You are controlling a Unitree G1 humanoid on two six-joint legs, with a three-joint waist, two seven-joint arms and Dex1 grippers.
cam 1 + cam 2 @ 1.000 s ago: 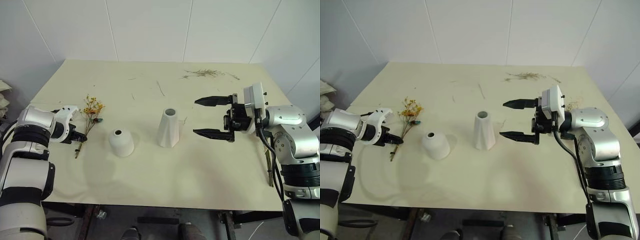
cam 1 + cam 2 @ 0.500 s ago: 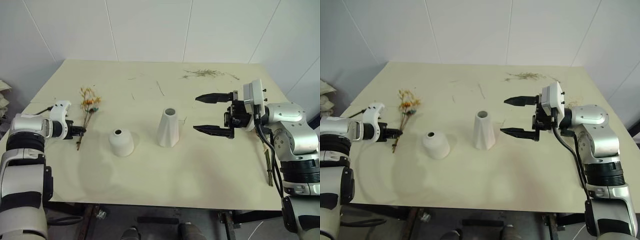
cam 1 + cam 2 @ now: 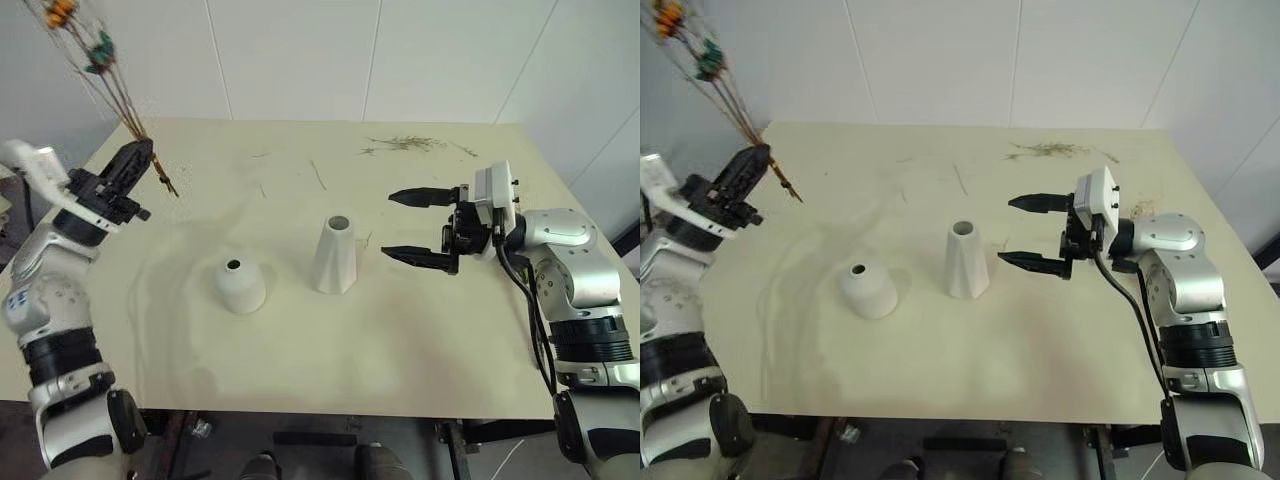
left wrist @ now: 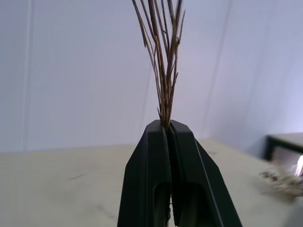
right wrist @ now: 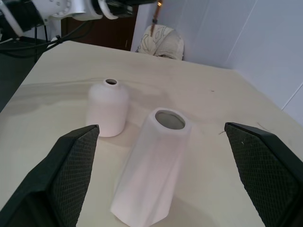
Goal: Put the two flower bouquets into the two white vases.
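The left gripper (image 3: 138,158) is pinching the yellow bouquet (image 3: 100,75) at ten o'clock, while the right gripper (image 3: 412,226) is gaping wide at three o'clock of the cone vase (image 3: 336,255).

You have two matt white vases, ceramic by the look of them: the squat one (image 5: 108,107) smooth, the taller cone (image 5: 150,172) faintly faceted. Your bench (image 3: 400,330) wears a dull cream covering, perhaps cloth, slightly rippled. The bouquet's stems (image 4: 163,71) look dry and woody. The right gripper (image 3: 410,226) has matt black fingers (image 5: 71,165) with cross-hatched pads.
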